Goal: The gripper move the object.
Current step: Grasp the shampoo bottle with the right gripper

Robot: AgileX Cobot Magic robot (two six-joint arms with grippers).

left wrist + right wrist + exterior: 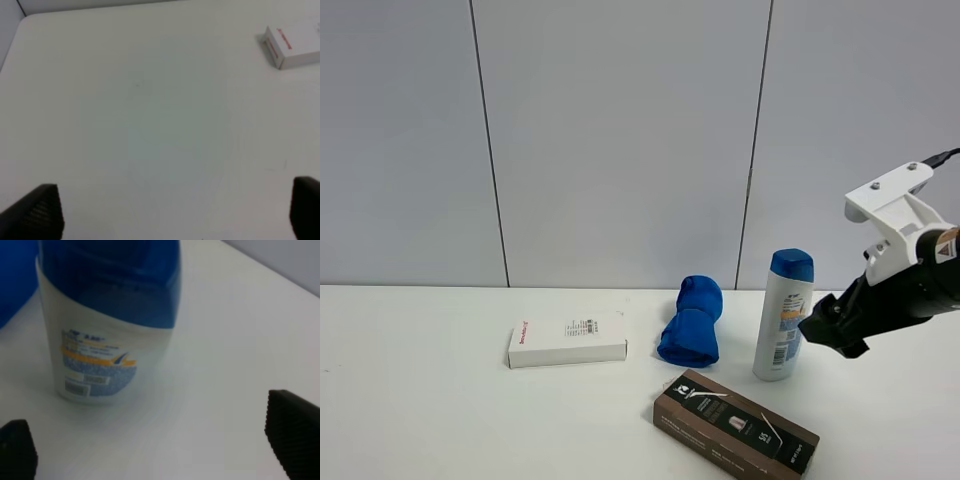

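The white shampoo bottle (pixel 784 315) with a blue cap and blue-orange label stands upright on the white table, right of centre. It is in the upper left of the right wrist view (pixel 107 325), close in front of the jaws. My right gripper (pixel 823 331) is open and empty, just right of the bottle at mid-height, not touching it; its two dark fingertips (pixel 292 432) show wide apart. My left gripper (pixel 175 210) is open and empty over bare table; it is out of the exterior high view.
A blue rolled cloth (pixel 692 322) lies just left of the bottle. A flat white box (pixel 567 340) lies further left, also in the left wrist view (pixel 295 45). A dark brown box (pixel 735 425) lies in front of the bottle near the table's front edge.
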